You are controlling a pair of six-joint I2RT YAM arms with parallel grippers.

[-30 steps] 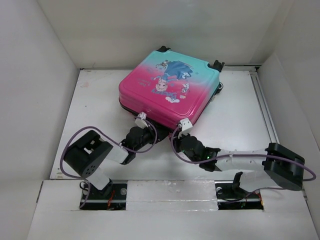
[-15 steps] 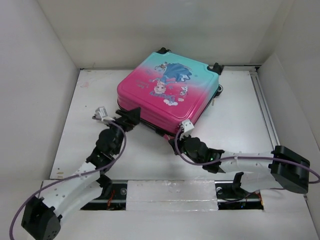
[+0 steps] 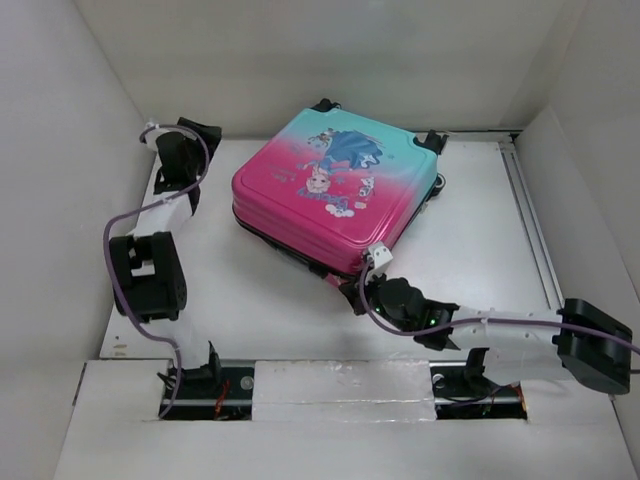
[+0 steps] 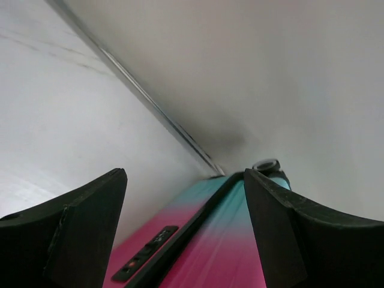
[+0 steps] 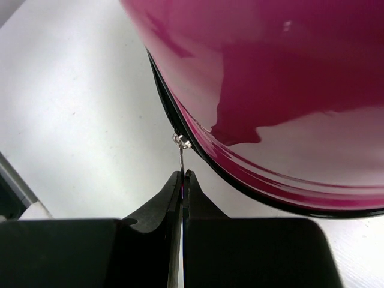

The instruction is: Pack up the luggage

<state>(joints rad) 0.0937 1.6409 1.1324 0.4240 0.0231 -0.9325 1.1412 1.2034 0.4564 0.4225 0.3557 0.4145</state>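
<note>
The luggage (image 3: 335, 185) lies flat and closed at the back middle of the table, pink at the near end and teal at the far end, print side up. My right gripper (image 3: 358, 290) is at its near corner. In the right wrist view the gripper (image 5: 182, 175) is shut on the thin metal zipper pull (image 5: 180, 155), which hangs from the black zipper line under the pink shell (image 5: 270, 72). My left gripper (image 3: 200, 133) is raised near the far left corner, off the luggage. In the left wrist view it (image 4: 185, 180) is open and empty, with the luggage's side (image 4: 222, 240), its lock (image 4: 147, 257) and a wheel (image 4: 267, 165) seen between the jaws.
White walls enclose the table (image 3: 200, 290) on the left, back and right. A metal rail (image 3: 530, 220) runs along the right side. The left arm's elbow (image 3: 148, 275) stands over the left of the table. The right arm (image 3: 500, 330) lies low along the near edge.
My left arm has swung from the luggage's near-left edge up and away to the far left corner. The luggage has shifted slightly left. The right gripper stays at the near corner.
</note>
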